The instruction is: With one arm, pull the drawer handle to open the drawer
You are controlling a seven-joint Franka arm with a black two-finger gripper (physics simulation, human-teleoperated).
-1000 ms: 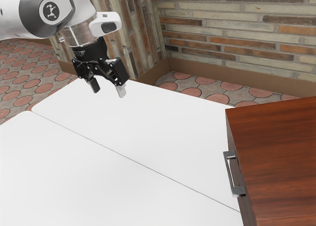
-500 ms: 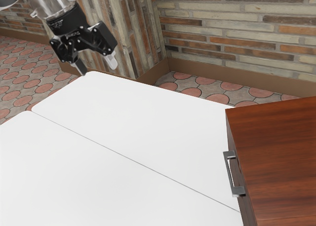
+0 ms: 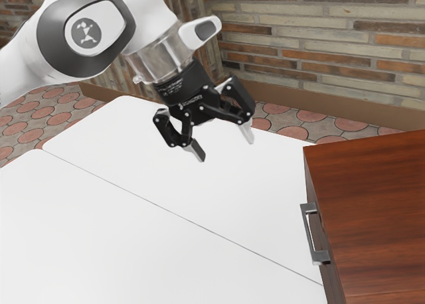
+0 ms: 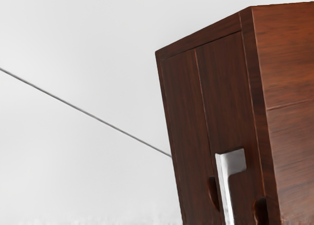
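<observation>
Exterior view first: the arm (image 3: 26, 52) is being seen reaching in from the exterior view's upper left. The gripper (image 3: 224, 146) is being held above the white table (image 3: 133, 218), its two black fingers spread wide apart with nothing between them. The wooden cabinet (image 3: 372, 204) is being shown at the exterior view's right edge. Its metal handle (image 3: 312, 234) is being shown upright on the face turned toward the arm, lower than the gripper and well apart from it. The step in hand is being judged as the approach, since no contact is being made. A round emblem (image 3: 86, 30) is being displayed on the arm's joint cover (a small figure, no letters). A line of pale print on the gripper's body is being left unread as too small.

Wrist view next: the cabinet (image 4: 289, 112) is being framed ahead of the hand, beside the table (image 4: 73, 48) and its thin seam (image 4: 83, 112). The handle (image 4: 229, 185) is being shown on the drawer (image 4: 230, 102), whose front appears flush with the body, so it is being judged as not yet pulled. No writing is being shown on the wood. For the next move, the gripper is being called on to be lowered and carried across. The fingers would then be set on two sides of the bar, closed, and drawn straight away from the cabinet's face.
</observation>
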